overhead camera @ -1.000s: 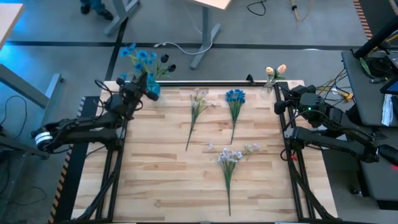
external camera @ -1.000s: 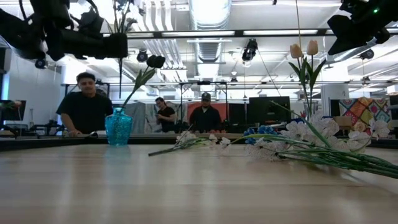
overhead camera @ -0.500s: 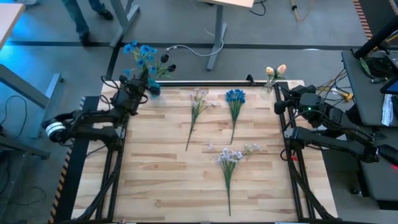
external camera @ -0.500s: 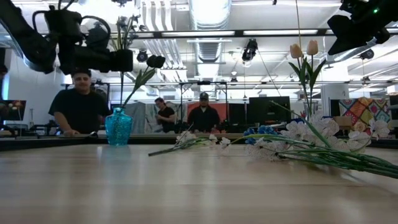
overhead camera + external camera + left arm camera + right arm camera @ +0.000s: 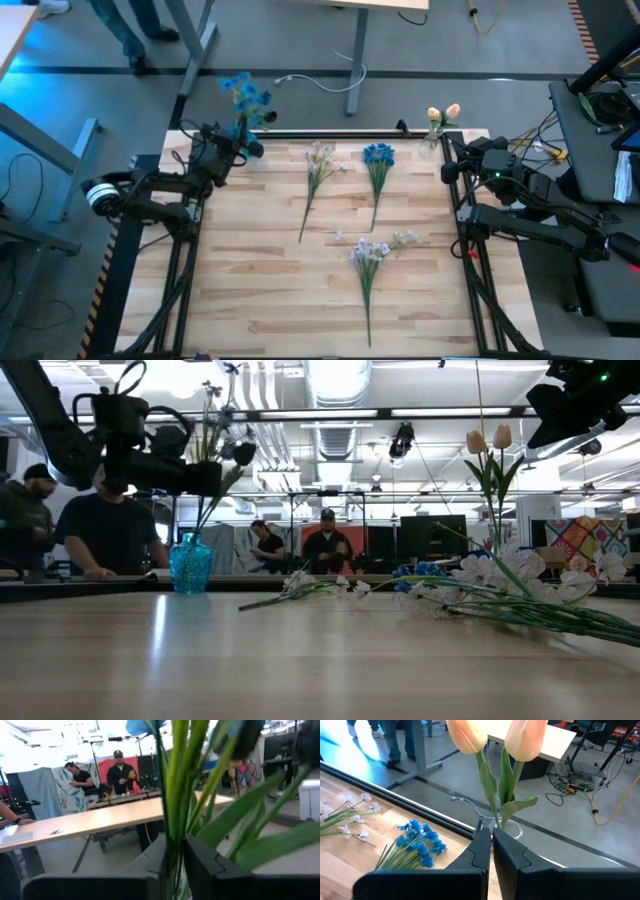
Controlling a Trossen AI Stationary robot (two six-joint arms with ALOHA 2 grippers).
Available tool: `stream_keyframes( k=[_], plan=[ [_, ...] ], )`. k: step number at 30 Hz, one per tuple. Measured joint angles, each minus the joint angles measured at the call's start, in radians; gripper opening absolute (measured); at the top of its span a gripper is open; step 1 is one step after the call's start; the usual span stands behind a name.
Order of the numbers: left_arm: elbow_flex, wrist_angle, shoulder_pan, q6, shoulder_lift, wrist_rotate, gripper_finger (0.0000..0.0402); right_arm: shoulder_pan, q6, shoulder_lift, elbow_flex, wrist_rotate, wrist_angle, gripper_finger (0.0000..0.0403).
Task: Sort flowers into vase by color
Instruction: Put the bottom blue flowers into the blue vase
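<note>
Hovering your left gripper (image 5: 238,141) by the blue vase (image 5: 190,565), grasping blue flowers (image 5: 246,95); right gripper (image 5: 491,845) is staying clenched

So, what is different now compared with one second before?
The left gripper has lowered at the far-left corner, its fingers easing apart around the blue flowers, which now stand in the blue vase. People behind the table have moved. The right gripper stayed shut by the tulips, and the three sprigs on the table did not move.

teal vase (image 5: 190,564), peach tulips (image 5: 492,737)
</note>
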Motion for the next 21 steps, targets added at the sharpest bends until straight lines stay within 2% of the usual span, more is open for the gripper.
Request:
stream_keyframes(
  k=[12, 21],
  plan=[
    [0.0, -0.171, -0.031, 0.003, -0.078, -0.002, 0.0133, 0.0, 0.0, 0.0, 0.0, 0.0, 0.0, 0.0013],
    [0.0, -0.306, -0.035, 0.006, -0.202, -0.032, 0.0177, 0.0, 0.0, 0.0, 0.0, 0.0, 0.0, 0.0013]
  ],
)
